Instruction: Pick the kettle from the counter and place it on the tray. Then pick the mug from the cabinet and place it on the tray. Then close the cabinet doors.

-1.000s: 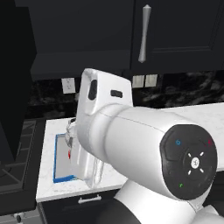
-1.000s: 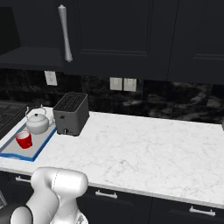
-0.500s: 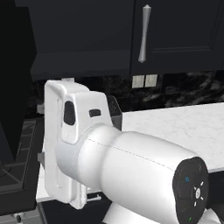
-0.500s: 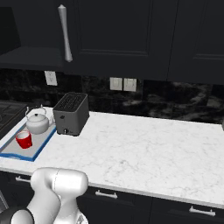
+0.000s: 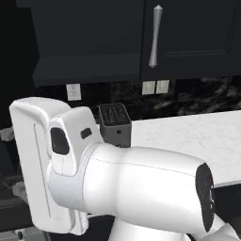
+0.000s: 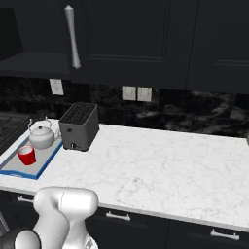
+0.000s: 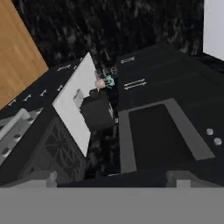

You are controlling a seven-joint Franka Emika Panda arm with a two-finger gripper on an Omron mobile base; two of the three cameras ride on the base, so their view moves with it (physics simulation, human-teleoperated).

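Kettle (image 6: 41,136) and red mug (image 6: 26,155) already sit on the blue-rimmed tray (image 6: 30,169) at the counter's (image 6: 160,165) far left, beside the toaster (image 6: 79,126); what's left is likely the cabinet doors. In the right base view a door (image 6: 46,31) w/ its upright silver bar handle (image 6: 73,36) hangs above tray and toaster. Gripper: fingers wide apart, holding nothing; hand view looks down across the kitchen, so the door prob. lies up and away from it.

Flat, even rendered light falls on a kitchen of dark surfaces: the white table (image 6: 160,165) reads bright while the cabinet (image 6: 131,39) sinks near black. Shadows are faint, glare nil. The hand view is dim, coarse and soft, its details smeared.
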